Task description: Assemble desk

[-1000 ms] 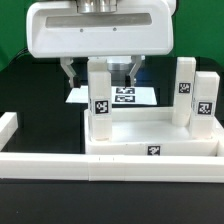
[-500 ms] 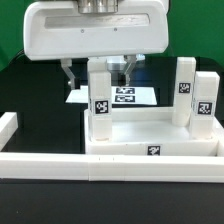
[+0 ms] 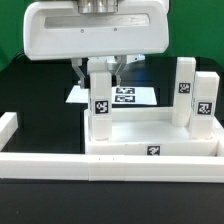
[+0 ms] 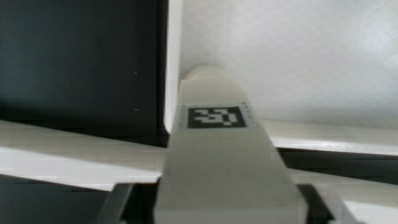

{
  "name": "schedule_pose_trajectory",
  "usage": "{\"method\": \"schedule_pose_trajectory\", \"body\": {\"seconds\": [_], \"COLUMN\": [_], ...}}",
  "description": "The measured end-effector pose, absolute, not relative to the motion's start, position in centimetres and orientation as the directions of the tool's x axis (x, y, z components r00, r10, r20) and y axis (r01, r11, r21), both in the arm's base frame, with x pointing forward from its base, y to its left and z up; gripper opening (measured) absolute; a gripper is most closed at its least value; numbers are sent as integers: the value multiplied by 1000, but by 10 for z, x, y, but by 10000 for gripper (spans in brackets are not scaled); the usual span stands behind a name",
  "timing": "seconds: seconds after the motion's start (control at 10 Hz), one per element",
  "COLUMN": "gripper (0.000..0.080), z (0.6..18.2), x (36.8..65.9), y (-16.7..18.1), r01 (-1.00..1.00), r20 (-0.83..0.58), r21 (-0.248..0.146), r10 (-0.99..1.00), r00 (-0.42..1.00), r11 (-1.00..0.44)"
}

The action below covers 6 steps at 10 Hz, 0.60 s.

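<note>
Tool [image 3: 98,70] now closer around blocky white tagged leg [image 3: 100,95].

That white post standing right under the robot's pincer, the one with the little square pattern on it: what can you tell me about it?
The leg is a short, white, plastic-looking block with a black-and-white square tag low on its front face. It stands upright in the corner of the desk top at the exterior view's left. The pincer has closed in on its upper end, a finger on each side, apparently gripping it. The wrist view looks down its length, the tag showing, with the tray's rim running behind it.

Apparently open table [image 3: 40,95] beside legs [image 3: 190,90]
</note>
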State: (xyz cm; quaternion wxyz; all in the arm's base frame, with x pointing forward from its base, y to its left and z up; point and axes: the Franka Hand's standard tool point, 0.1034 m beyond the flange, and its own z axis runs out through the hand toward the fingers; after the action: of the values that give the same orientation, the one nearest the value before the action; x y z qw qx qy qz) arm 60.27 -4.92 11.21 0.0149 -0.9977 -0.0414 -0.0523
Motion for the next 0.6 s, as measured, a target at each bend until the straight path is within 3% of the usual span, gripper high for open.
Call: {"method": "schedule_pose_trajectory", "body": {"seconds": [0.2, 0.6], "gripper": [287, 287], "z": [111, 110], "x": [602, 602], "y": [-48, -48], "r01": [-177, -648], "r20": [98, 87], "r21": [-48, -97], "r10": [-181, -655], "r00": [979, 750], "r11": [-983, -755]}}
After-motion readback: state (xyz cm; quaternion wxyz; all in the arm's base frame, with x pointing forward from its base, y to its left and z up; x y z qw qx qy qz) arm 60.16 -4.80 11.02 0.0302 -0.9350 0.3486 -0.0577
